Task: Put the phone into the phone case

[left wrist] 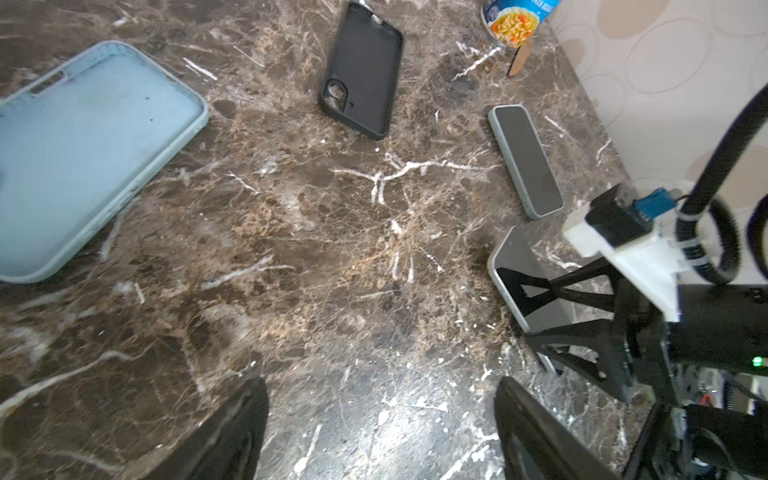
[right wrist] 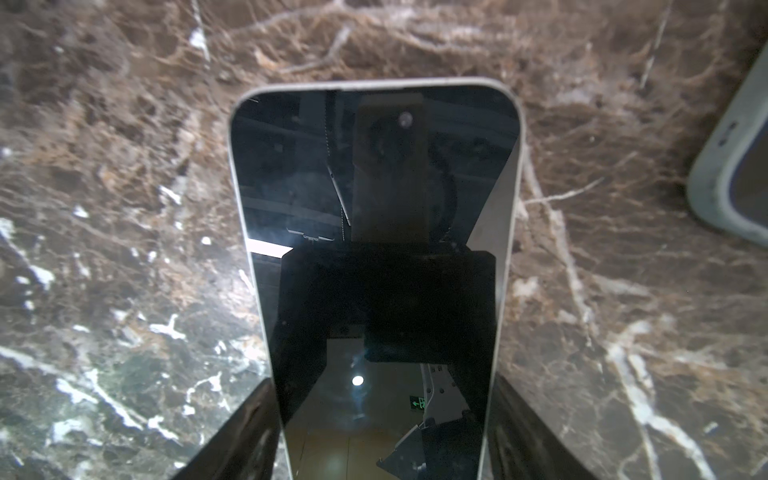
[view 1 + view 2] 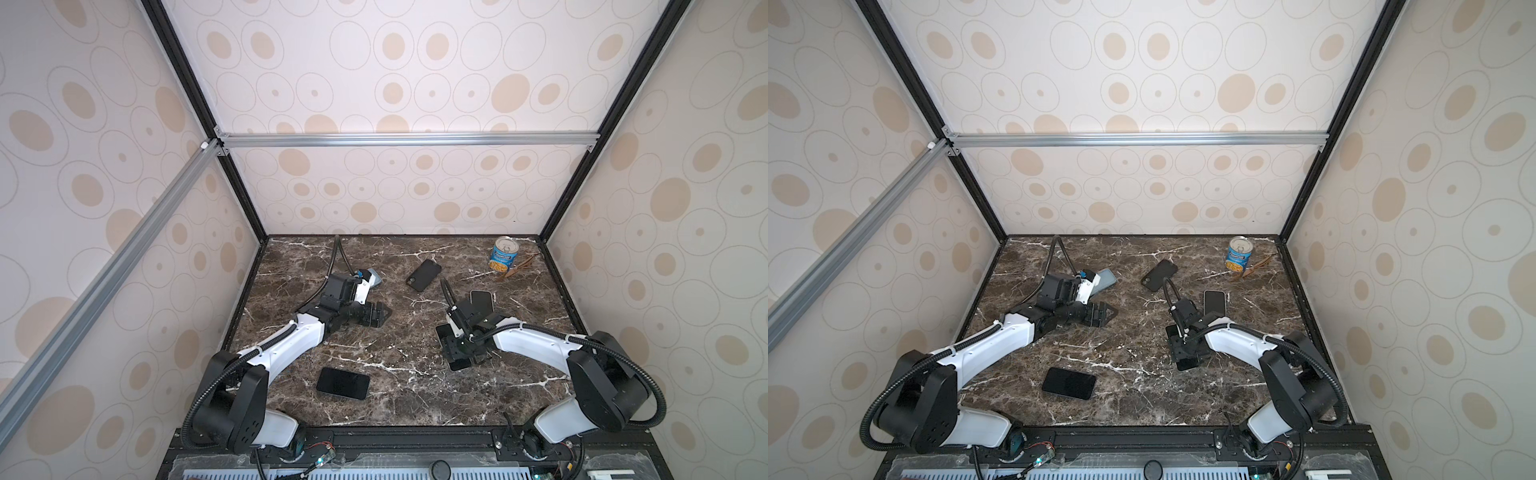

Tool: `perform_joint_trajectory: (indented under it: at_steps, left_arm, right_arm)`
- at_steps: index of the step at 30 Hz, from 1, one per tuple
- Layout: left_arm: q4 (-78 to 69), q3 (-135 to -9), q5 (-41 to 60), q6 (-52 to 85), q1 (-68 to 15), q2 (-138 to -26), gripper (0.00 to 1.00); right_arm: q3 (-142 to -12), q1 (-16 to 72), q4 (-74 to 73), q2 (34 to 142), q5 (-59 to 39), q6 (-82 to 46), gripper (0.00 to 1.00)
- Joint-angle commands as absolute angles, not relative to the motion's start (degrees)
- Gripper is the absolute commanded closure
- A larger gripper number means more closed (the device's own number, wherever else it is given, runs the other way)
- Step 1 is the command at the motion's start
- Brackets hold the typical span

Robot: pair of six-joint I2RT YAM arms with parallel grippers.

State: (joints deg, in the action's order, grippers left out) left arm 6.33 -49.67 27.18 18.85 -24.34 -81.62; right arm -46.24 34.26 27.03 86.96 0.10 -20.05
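My right gripper [image 2: 382,386] is shut on a silver-edged phone [image 2: 374,187], one finger against each long edge; its dark screen faces the wrist camera. In both top views this gripper [image 3: 452,349] [image 3: 1180,348] points down at the right middle of the marble table and covers the phone. The left wrist view shows the phone [image 1: 515,266] low over the marble. A black phone case [image 3: 423,275] [image 1: 361,70] lies open side up further back. A light blue case [image 1: 95,158] [image 3: 1106,277] lies beside my left gripper [image 3: 376,316] [image 1: 380,386], which is open and holds nothing.
A second pale-rimmed phone [image 3: 482,301] [image 1: 525,162] lies just behind the right gripper. A black phone [image 3: 343,382] lies face up near the front. A blue can [image 3: 505,253] and a wooden utensil [image 3: 515,270] stand in the back right corner. Walls enclose the table [image 3: 374,415].
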Motion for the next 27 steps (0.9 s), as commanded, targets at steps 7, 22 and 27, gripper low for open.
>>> perform_joint_trajectory:
  at_steps: [7,22,27]
  left_arm:
    - [-1.0,-53.9,36.8,27.4,-28.2,-88.7,0.16]
    - [-1.7,-53.1,42.3,28.9,-29.6,-94.2,0.24]
    - [-0.9,-53.0,43.2,28.6,-29.6,-95.0,0.28]
  right_arm:
    - [-46.0,36.6,23.0,83.5,0.5,-18.8,0.43]
    - [-49.9,43.2,18.6,83.1,-1.2,-14.6,0.43]
    - [-51.9,45.7,17.6,84.0,-1.4,-13.3,0.43]
